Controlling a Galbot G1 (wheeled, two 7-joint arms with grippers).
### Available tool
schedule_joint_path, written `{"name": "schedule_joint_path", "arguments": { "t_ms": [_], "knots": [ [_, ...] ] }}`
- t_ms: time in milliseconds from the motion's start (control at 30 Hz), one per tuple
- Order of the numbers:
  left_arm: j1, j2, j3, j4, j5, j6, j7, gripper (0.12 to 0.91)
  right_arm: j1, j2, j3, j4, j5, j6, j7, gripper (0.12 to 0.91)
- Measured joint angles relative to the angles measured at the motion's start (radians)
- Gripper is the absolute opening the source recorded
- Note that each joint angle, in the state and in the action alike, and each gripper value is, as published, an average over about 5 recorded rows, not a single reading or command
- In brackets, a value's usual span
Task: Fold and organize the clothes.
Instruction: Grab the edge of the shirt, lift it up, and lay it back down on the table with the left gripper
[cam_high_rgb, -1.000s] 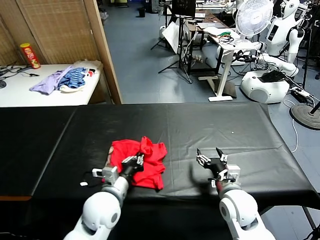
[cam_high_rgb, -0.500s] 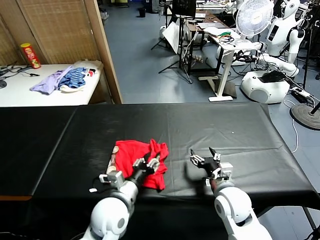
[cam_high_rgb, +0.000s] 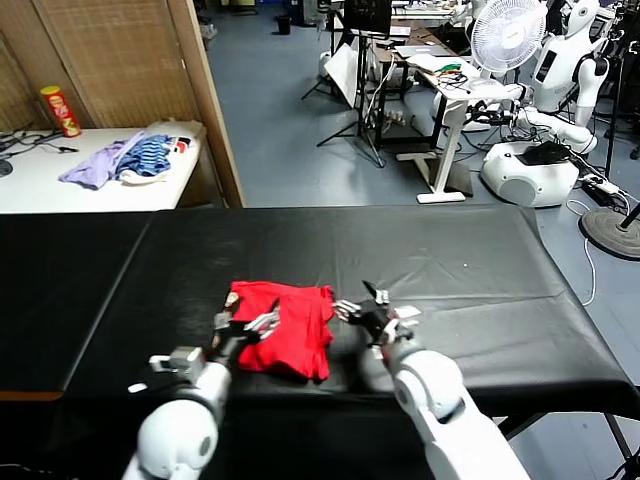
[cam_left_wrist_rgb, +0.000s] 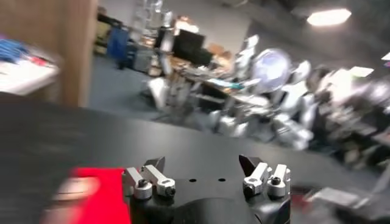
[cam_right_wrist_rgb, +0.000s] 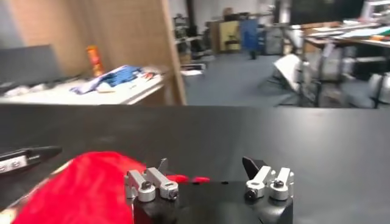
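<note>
The clothes, a bright red T-shirt (cam_high_rgb: 288, 332), lie bunched in a rough rectangle on the black table (cam_high_rgb: 470, 270), near its front edge. My left gripper (cam_high_rgb: 246, 327) hovers at the shirt's left edge, open, holding nothing. In the left wrist view the left gripper (cam_left_wrist_rgb: 201, 167) has its jaws wide apart, and the red shirt (cam_left_wrist_rgb: 91, 198) lies off to one side of them. My right gripper (cam_high_rgb: 365, 304) is open just beyond the shirt's right edge. The right wrist view shows the right gripper (cam_right_wrist_rgb: 207, 167) empty, with the red shirt (cam_right_wrist_rgb: 79, 185) close beside one finger.
A white side table (cam_high_rgb: 40, 185) at the back left carries a lilac garment (cam_high_rgb: 95, 165), a blue-striped garment (cam_high_rgb: 150, 157) and a yellow-red can (cam_high_rgb: 60, 110). A wooden partition (cam_high_rgb: 205, 90) stands behind it. A fan (cam_high_rgb: 507, 33) and other robots are far back right.
My left gripper has opened and let go of the shirt, then drawn back to the left. The shirt has settled flatter. My right gripper has moved left, up to the shirt's right edge.
</note>
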Motion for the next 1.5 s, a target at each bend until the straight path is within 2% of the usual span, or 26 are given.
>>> {"name": "schedule_joint_path", "arguments": {
  "t_ms": [100,233,333,433,533,733,833,967,1067,1300,1367,1433,1500],
  "knots": [
    [0.003,0.005,-0.031,0.018,0.005,-0.002,0.000,0.798,0.009,0.003,-0.049,-0.049,-0.098,0.001,0.005,0.798],
    [0.000,0.008,-0.060,0.039,-0.013,-0.001,0.007,0.798,0.005,0.015,-0.076,-0.096,-0.258,0.023,0.046,0.798],
    [-0.007,0.014,-0.079,0.057,-0.048,-0.001,0.022,0.798,-0.003,0.028,-0.078,-0.109,-0.300,0.070,0.085,0.798],
    [-0.018,0.024,-0.096,0.079,-0.113,-0.001,0.045,0.798,-0.012,0.041,-0.067,-0.104,-0.268,0.123,0.113,0.798],
    [-0.031,0.037,-0.113,0.105,-0.214,0.013,0.073,0.798,-0.025,0.042,-0.042,-0.074,-0.195,0.145,0.117,0.798],
    [-0.045,0.064,-0.143,0.169,-0.458,0.072,0.100,0.798,-0.069,0.012,0.026,0.039,-0.025,0.126,0.112,0.798],
    [-0.047,0.069,-0.148,0.198,-0.552,0.087,0.113,0.798,-0.099,0.002,0.060,0.093,0.010,0.124,0.110,0.798],
    [-0.058,0.065,-0.149,0.228,-0.652,0.092,0.112,0.782,-0.135,0.004,0.089,0.139,0.032,0.116,0.110,0.798],
    [-0.059,0.062,-0.147,0.234,-0.696,0.098,0.116,0.676,-0.151,0.007,0.101,0.151,0.037,0.115,0.111,0.798],
    [-0.057,0.048,-0.135,0.231,-0.686,0.092,0.112,0.291,-0.169,0.009,0.121,0.169,0.036,0.110,0.117,0.798],
    [-0.054,0.045,-0.132,0.223,-0.642,0.084,0.110,0.186,-0.175,0.012,0.128,0.174,0.026,0.092,0.134,0.798],
    [-0.047,0.041,-0.126,0.209,-0.569,0.074,0.111,0.143,-0.182,0.019,0.136,0.179,0.015,0.057,0.162,0.798],
    [-0.038,0.034,-0.120,0.191,-0.458,0.059,0.113,0.141,-0.190,0.027,0.144,0.183,-0.002,0.020,0.188,0.798]
  ]
}}
